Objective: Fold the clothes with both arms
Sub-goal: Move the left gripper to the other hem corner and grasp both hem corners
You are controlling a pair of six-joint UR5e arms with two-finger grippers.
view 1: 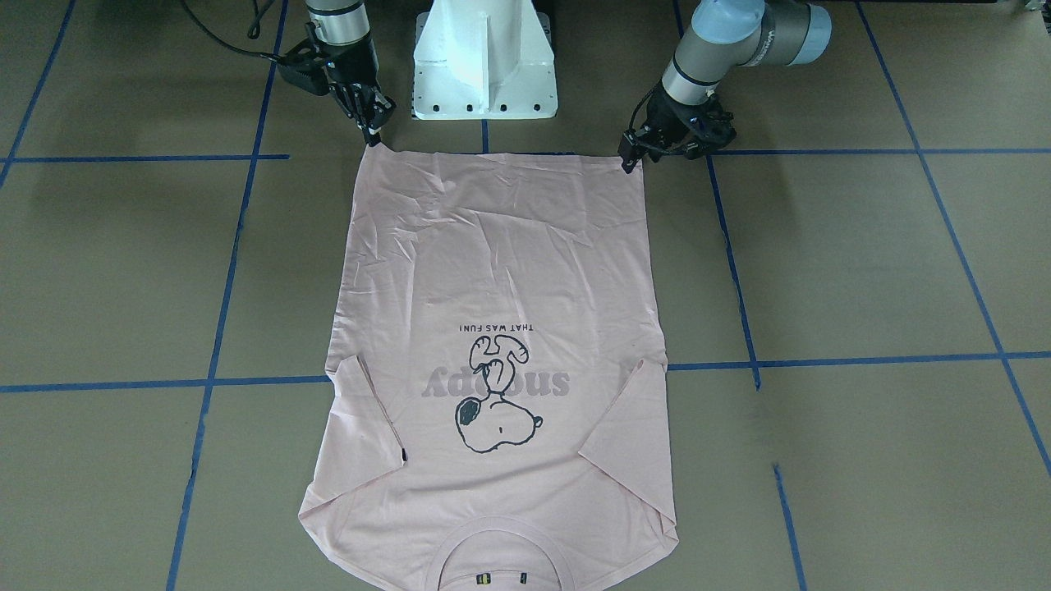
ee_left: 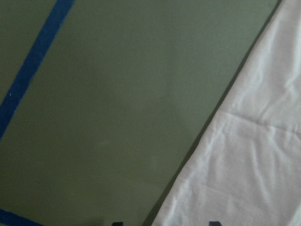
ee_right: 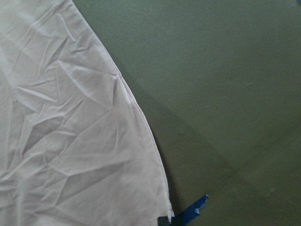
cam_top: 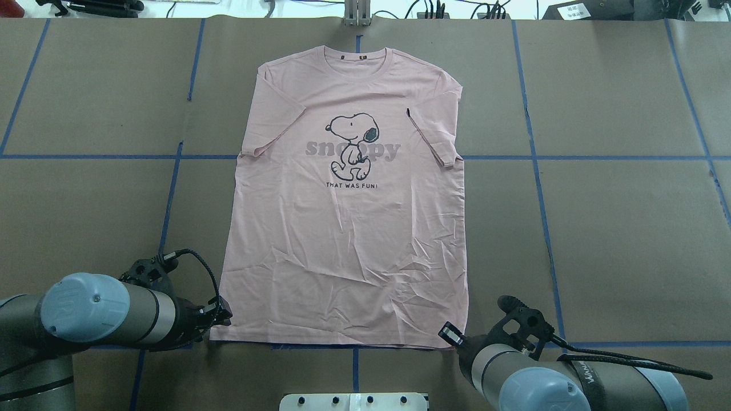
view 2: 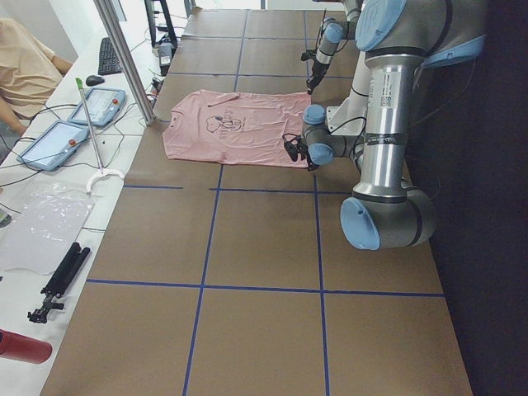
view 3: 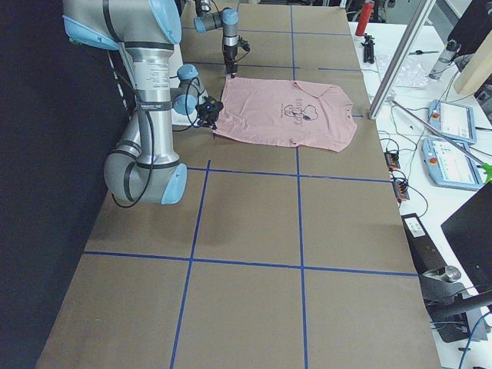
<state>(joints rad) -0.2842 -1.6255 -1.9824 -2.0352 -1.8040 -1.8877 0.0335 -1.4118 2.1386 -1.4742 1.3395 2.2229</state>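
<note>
T-shirt [cam_top: 348, 245]: long axis fore-aft, collar [cam_top: 358, 67] away from robot | left hand [view 1: 629, 156] apart | right hand [view 1: 374, 131] unclear

Front-facing view: the T-shirt [view 1: 493, 271] collar is cut by the bottom edge, and its tags are too small to be read. The right gripper [view 1: 375, 133] is too small for its gap to be judged.
Left wrist view: blurred. The left gripper [ee_left: 164, 224] is cut off at the bottom edge, and only two dark fingertips [ee_left: 214, 223] are seen, set apart.
Overhead view: the left arm [cam_top: 85, 314] is cropped at lower left, the right arm [cam_top: 571, 382] at the bottom.
Left side view: a person [view 2: 25, 66] is cut off at upper left.
</note>
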